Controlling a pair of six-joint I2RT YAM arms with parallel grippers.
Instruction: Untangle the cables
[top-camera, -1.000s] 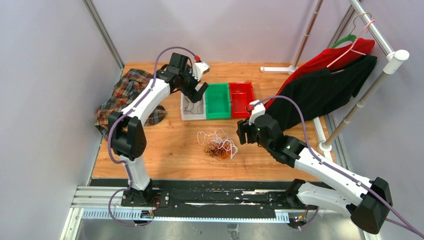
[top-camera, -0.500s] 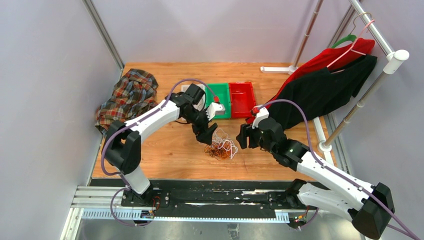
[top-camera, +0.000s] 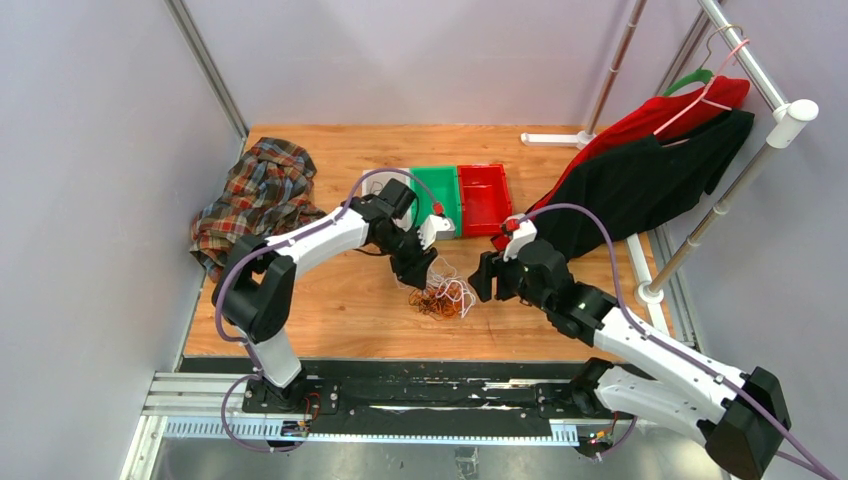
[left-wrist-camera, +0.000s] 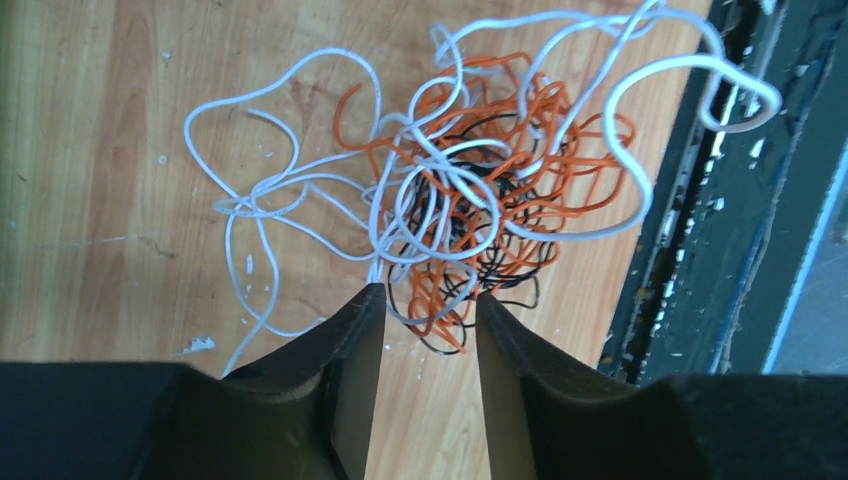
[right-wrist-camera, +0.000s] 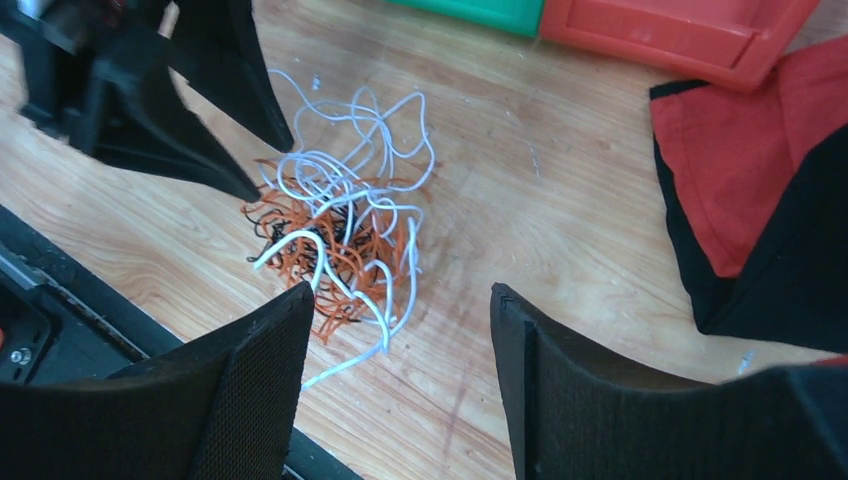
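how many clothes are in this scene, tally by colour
plaid shirt: 1
red garment: 1
black garment: 1
total: 3

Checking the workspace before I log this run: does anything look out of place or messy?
Yes. A plaid shirt lies crumpled at the table's far left corner, and the hanging black garment droops onto the table beside the red bin. The cables are knotted.
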